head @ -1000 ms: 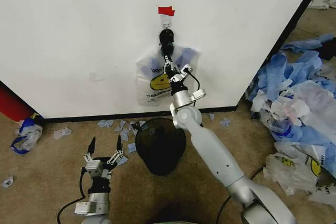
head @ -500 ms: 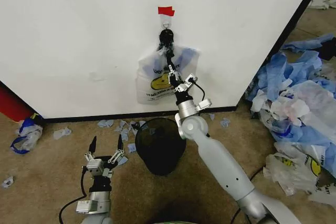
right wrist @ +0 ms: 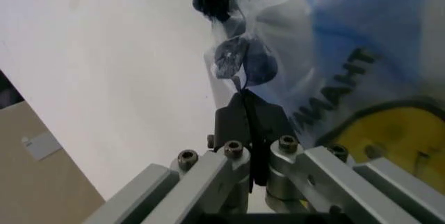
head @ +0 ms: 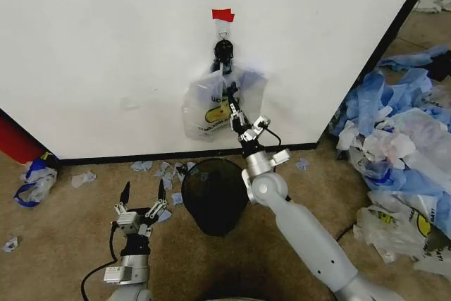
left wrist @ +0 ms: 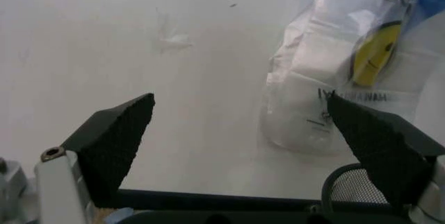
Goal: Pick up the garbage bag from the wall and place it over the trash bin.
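While a second ago the right gripper (head: 231, 101) sat high by the black clip (head: 224, 50), it has since drawn down and back, fingers pinched closed on the thin plastic of the garbage bag (head: 211, 103). Bag hangs from the clip on the flat white wall (head: 106, 54), now puckered, its translucent film crinkled. Round black wire-mesh trash bin (head: 215, 195) stands on the floor below. Left gripper (head: 142, 201) hovers low beside the bin, fingers spread wide, unchanged.

Silver-grey jointed arms; black-padded right hand (head: 230, 99) (black cables, hex screws)
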Available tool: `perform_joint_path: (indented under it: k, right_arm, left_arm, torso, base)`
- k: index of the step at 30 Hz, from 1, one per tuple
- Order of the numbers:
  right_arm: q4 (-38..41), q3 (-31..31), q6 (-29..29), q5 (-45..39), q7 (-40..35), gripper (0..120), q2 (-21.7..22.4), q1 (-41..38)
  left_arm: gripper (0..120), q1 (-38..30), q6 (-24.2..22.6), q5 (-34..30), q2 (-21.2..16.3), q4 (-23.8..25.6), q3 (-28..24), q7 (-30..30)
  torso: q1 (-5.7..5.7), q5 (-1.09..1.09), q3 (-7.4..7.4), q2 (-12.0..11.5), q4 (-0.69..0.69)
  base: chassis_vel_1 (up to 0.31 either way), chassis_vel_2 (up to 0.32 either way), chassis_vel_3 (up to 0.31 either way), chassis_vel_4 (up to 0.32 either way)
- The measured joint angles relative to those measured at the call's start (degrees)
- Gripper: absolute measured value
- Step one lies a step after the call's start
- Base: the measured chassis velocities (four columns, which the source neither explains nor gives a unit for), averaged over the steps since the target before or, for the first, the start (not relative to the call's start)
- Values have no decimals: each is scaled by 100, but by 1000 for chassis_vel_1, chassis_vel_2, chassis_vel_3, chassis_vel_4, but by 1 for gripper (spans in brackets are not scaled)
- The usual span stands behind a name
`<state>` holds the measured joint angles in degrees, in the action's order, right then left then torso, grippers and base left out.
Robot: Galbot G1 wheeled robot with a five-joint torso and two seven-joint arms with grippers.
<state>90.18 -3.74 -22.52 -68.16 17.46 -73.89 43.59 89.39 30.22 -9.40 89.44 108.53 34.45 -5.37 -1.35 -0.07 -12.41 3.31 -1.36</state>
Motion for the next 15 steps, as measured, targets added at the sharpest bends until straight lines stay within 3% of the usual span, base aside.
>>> perform_joint_path:
  k: [15]
  right_arm:
    - [862, 5, 24, 45, -57, 0, 577, 770]
  left_arm:
    - [98, -191, -6, -34, -90, -170, -37, 12]
  torso:
    - [0, 1, 0, 0, 1]
  base:
    - [0, 0, 0, 0]
